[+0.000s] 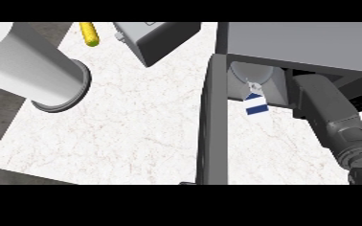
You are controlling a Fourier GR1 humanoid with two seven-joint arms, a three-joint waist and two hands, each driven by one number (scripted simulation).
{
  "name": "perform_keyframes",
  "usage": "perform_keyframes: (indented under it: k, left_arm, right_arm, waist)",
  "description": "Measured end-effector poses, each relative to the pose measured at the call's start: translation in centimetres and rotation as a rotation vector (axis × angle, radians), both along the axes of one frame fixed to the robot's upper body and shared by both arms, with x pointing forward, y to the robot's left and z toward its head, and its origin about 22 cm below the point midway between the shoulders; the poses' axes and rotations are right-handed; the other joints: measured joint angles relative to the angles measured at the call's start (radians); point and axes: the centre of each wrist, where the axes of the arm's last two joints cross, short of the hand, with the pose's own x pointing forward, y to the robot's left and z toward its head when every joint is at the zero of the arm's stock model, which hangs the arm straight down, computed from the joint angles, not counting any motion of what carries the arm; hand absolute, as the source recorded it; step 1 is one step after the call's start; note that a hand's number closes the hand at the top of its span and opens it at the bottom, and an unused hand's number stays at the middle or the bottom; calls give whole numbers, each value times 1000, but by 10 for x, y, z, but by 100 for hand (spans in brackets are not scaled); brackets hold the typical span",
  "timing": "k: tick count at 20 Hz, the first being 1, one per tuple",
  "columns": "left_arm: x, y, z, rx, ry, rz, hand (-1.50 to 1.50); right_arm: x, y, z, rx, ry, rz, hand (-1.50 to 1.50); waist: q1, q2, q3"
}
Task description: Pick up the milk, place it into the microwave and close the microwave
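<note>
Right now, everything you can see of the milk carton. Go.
Only part of the milk carton shows: a white box-like face with dark blue bands and a pale peaked top. It sits tilted at the open microwave mouth, just right of the open door. The right arm reaches in beside it; the hand is hidden, so contact can't be judged.

Light is even and bright, with no single visible source. The white marbled desk (134, 124) reads pale and flat across the middle, its faint veins showing without glare. Toward 12 o'clock a grey box (159, 40) shows a darker side face. At 3 o'clock the microwave (290, 43) has an evenly lit grey top, while its cavity below shows a light grey floor, dark only at the right, and the milk (256, 101) stands out white and blue against it. At 9 o'clock a large pale cylinder (39, 67) shades gently toward its rim. Edges look slightly soft throughout.
</note>
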Motion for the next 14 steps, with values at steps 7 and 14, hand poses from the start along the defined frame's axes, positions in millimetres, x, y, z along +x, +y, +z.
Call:
perform_keyframes:
  k: [7,14]
  left_arm:
    - [4,1,1,20,3,-2,-150]
    - [7,4,3,53,11,5,-150]
  right_arm:
    - [1,-6,4,14,-5,-30,150]
    - [7,-16,22,-22,-31,-28,150]
  waist:
    - [16,8,2]
    - [37,31,10]
